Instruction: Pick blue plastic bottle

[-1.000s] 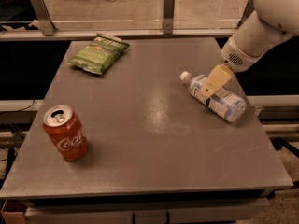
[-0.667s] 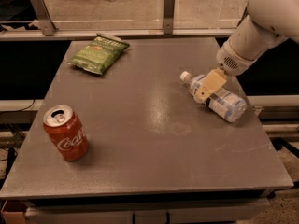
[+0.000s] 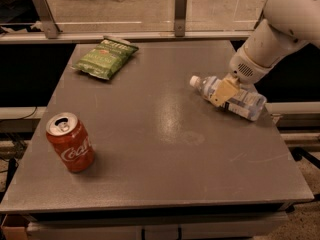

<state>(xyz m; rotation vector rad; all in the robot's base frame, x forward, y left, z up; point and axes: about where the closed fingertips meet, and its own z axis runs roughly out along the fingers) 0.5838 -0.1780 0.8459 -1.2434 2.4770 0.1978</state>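
Gripper (image 3: 221,95) over the lying blue plastic bottle (image 3: 245,103) — apparently touching; grip unclear.

1. One camera view, set high off the near edge of the grey square table (image 3: 165,134), tilted down and facing across it to the far edge.
2. Fairly near: the table fills most of the frame. A metal-posted glass rail (image 3: 180,14) and a strip of floor show beyond the far edge.
3. The white robot arm (image 3: 280,29) enters from the upper right corner. Its gripper (image 3: 226,92) sits over the table's far right part, at the clear blue-tinted plastic bottle (image 3: 242,101) lying there.
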